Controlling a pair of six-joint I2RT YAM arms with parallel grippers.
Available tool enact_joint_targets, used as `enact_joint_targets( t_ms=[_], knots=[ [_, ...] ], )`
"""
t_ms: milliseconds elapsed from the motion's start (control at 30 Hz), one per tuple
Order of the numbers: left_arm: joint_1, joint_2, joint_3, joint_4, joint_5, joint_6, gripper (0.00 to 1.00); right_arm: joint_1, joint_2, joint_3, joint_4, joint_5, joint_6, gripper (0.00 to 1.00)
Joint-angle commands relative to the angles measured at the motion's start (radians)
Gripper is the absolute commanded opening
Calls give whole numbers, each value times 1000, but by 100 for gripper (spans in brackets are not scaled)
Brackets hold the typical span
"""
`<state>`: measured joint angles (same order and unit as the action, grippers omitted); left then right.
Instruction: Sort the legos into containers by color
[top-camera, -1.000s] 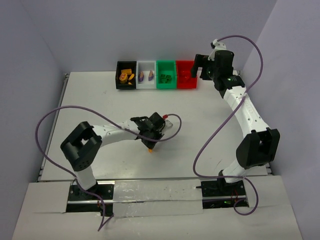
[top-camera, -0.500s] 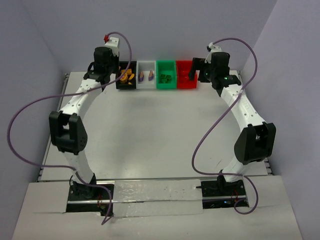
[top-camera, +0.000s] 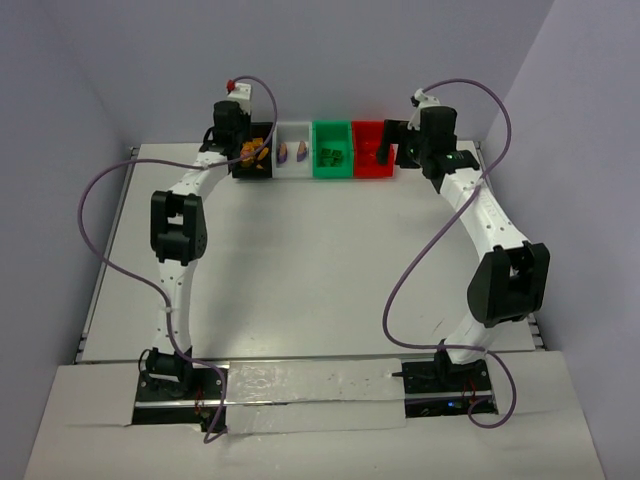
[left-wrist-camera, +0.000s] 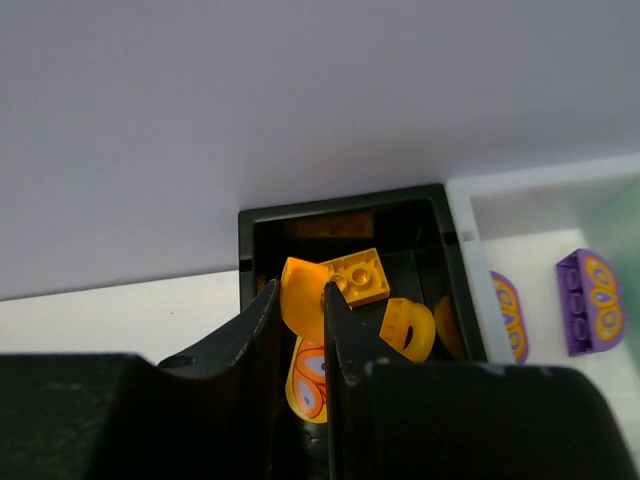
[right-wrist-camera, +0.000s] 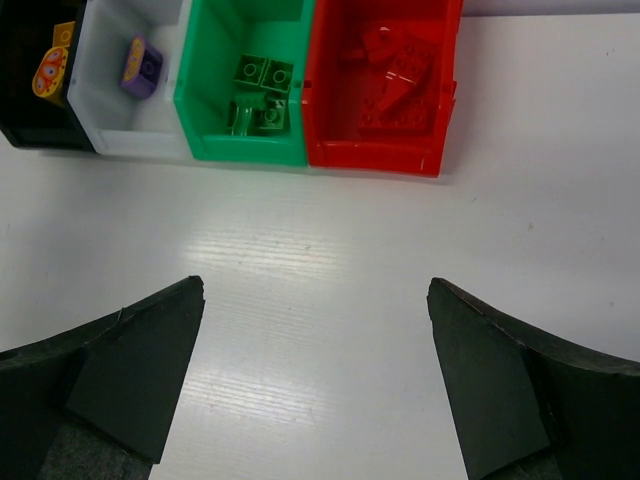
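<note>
Orange is the piece (left-wrist-camera: 302, 312) we are pinching in our left gripper (left-wrist-camera: 299, 292), with the jaws clamping it from both sides right over the black bin (left-wrist-camera: 340, 200). Other orange legos (left-wrist-camera: 362, 275) are lying in that bin beneath it; we cannot tell whether the held piece is touching them. Purple legos (left-wrist-camera: 588, 300) are resting next door in the white bin (left-wrist-camera: 470, 195). We are holding our right gripper (right-wrist-camera: 315, 290) spread wide with nothing between its fingers, hovering over the table (right-wrist-camera: 330, 240) just in front of the green bin (right-wrist-camera: 240, 150) and red bin (right-wrist-camera: 375, 158). Green legos (right-wrist-camera: 262, 75) are lying in the green one and red legos (right-wrist-camera: 400, 85) in the red one. All four bins are standing side by side along the table's far edge.
</note>
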<state>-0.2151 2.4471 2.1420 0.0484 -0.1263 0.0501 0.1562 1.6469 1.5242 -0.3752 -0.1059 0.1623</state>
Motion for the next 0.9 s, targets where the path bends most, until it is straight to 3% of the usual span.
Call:
enact_joint_targets(
  t_ms=[0, 200, 333, 433, 600, 767, 867],
  knots=[
    [-1, 23, 68, 102, 10, 20, 13, -7, 24, 3, 6, 0, -9, 100],
    [-1, 39, 82, 89, 3, 10, 33, -7, 31, 15, 2, 5, -13, 100],
    [-1, 14, 128, 52, 3, -1, 74, -7, 29, 40, -26, 10, -22, 100],
    [-1, -25, 166, -17, -19, -1, 87, -7, 3, 45, -32, 24, -46, 100],
    [-1, -230, 42, -206, 5, -17, 99, -7, -68, 27, -51, 14, -88, 100],
    [-1, -533, -254, -412, 114, -51, 99, -7, -171, -63, -64, 35, -115, 100],
    [-6, -764, -520, -508, 171, -117, 99, -7, -262, -185, -53, 52, -115, 100]
  ],
)
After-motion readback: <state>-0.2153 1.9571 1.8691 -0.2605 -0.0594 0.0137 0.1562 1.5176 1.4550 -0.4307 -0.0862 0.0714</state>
